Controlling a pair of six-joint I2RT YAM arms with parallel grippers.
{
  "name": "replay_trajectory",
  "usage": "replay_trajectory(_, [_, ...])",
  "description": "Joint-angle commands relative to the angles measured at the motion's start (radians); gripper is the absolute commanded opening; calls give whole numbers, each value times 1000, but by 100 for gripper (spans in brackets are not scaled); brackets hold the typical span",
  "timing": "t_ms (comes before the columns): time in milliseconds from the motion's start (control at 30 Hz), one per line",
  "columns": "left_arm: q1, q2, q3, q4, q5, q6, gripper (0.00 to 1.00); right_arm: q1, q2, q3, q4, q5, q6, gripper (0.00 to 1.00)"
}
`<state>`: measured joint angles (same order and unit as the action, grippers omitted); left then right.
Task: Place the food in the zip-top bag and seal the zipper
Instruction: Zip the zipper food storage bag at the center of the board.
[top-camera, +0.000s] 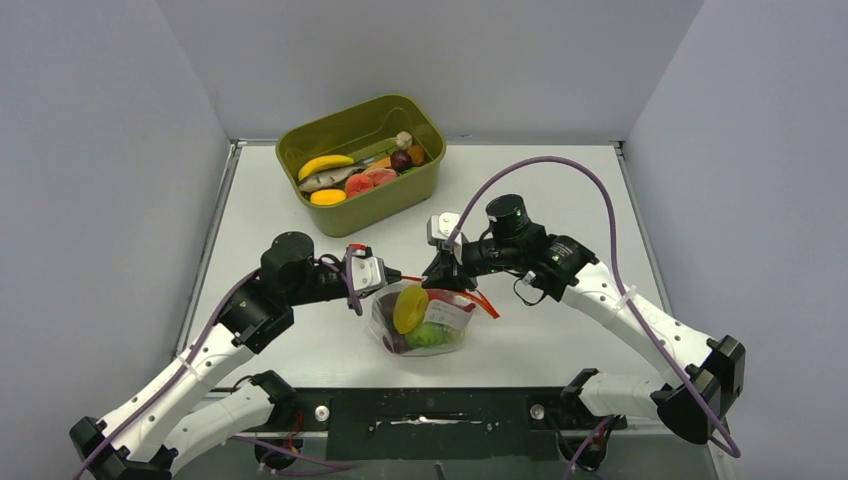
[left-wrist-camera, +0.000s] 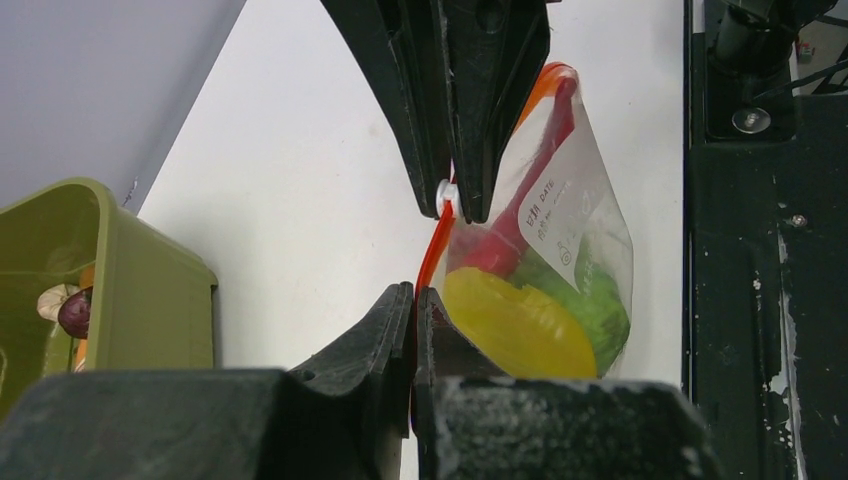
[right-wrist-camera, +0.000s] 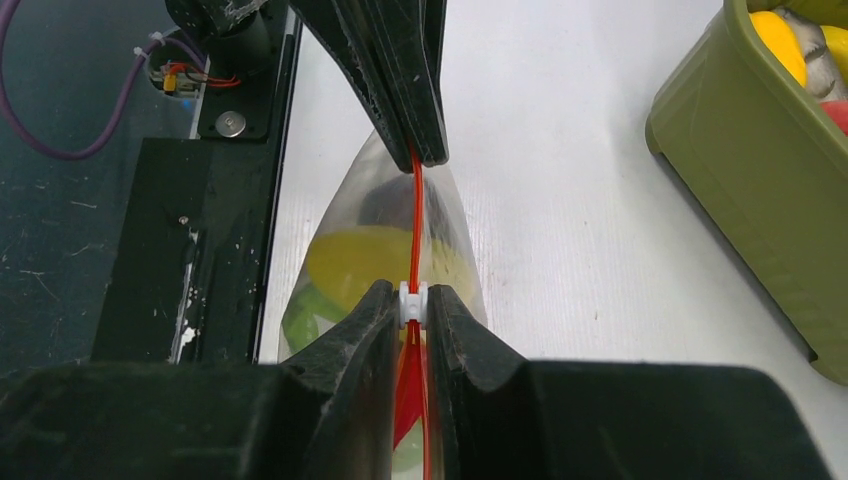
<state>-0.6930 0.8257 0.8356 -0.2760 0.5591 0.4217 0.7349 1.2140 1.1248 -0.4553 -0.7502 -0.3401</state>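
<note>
The zip-top bag (top-camera: 447, 318) hangs from my grippers at mid-table, holding food: a yellow piece (top-camera: 410, 307), a green one (top-camera: 430, 335), and a red one (left-wrist-camera: 495, 250). Its red-orange zipper (left-wrist-camera: 432, 250) runs taut between my two grippers. My left gripper (left-wrist-camera: 415, 292) is shut on the zipper's left end. My right gripper (right-wrist-camera: 412, 295) is shut on the white slider (right-wrist-camera: 412, 302) of the zipper (right-wrist-camera: 416, 220). From above, the left gripper (top-camera: 392, 275) and right gripper (top-camera: 447, 275) face each other over the bag's rim.
An olive-green tub (top-camera: 400, 190) stands at the back of the table, with a banana (top-camera: 325, 163) and several other toy foods in it. The black base plate (top-camera: 430, 410) runs along the near edge.
</note>
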Motion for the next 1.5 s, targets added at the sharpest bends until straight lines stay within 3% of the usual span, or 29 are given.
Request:
replay_trajectory(0, [9, -22, 84, -100, -71, 58, 0, -10, -66, 23, -42, 31, -31, 2])
replay_trajectory(433, [9, -80, 93, -180, -242, 95, 0, -41, -146, 14, -178, 121, -51, 2])
replay_trajectory(1467, [11, -136, 101, -228, -398, 120, 0, -45, -370, 31, -451, 366, 28, 1])
